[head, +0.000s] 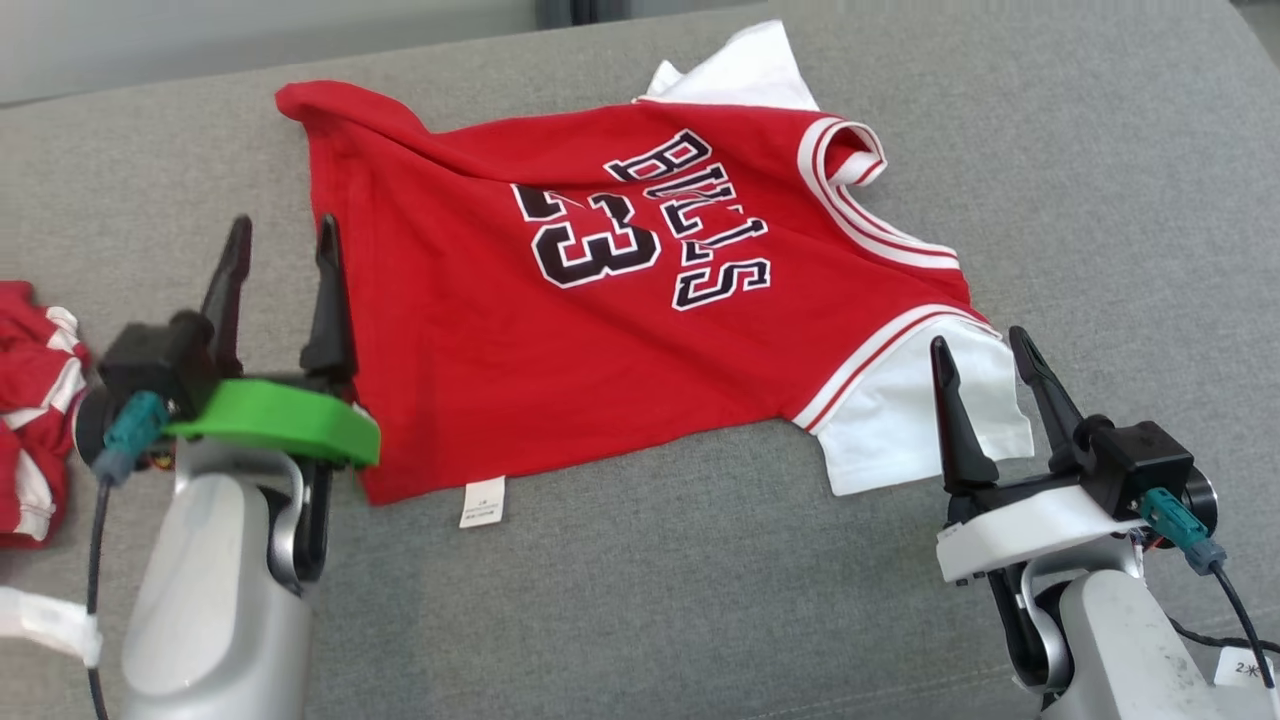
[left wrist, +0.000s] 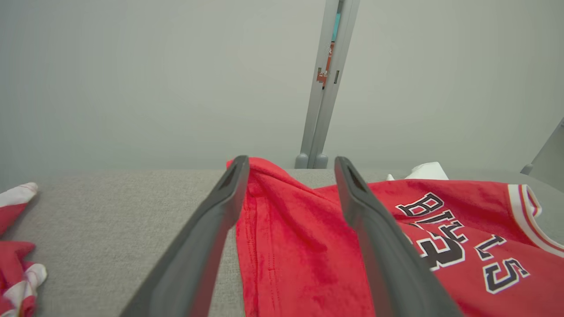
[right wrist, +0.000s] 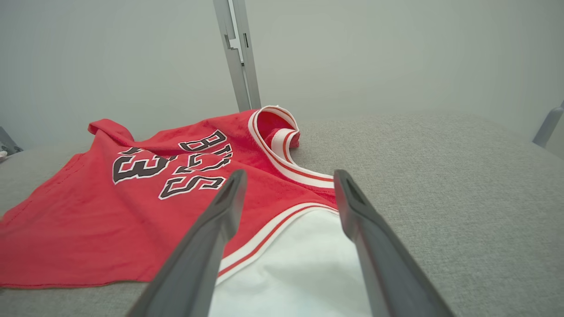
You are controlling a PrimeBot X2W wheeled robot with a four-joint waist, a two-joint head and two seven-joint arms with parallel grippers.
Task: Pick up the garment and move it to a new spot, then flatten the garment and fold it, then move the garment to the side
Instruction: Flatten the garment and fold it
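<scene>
The garment [head: 600, 300] is a red jersey with white sleeves, black "BULLS 23" lettering and white-red trim, spread mostly flat on the grey cushion with its hem to the left and collar to the right. My left gripper [head: 283, 235] stands open at the hem's left edge, nothing between its fingers; the left wrist view shows the red hem [left wrist: 286, 246] lying between and below them. My right gripper [head: 982, 345] is open over the near white sleeve [head: 920, 420]. In the right wrist view that sleeve [right wrist: 291, 273] lies between the fingers, with the collar [right wrist: 277, 132] beyond.
The grey cushion [head: 700, 600] carries everything. Another crumpled red-and-white cloth [head: 30, 430] lies at the far left edge, close to my left arm. A grey wall with a vertical metal post [left wrist: 324, 83] rises behind the cushion. A white care label [head: 482, 501] pokes out at the near hem.
</scene>
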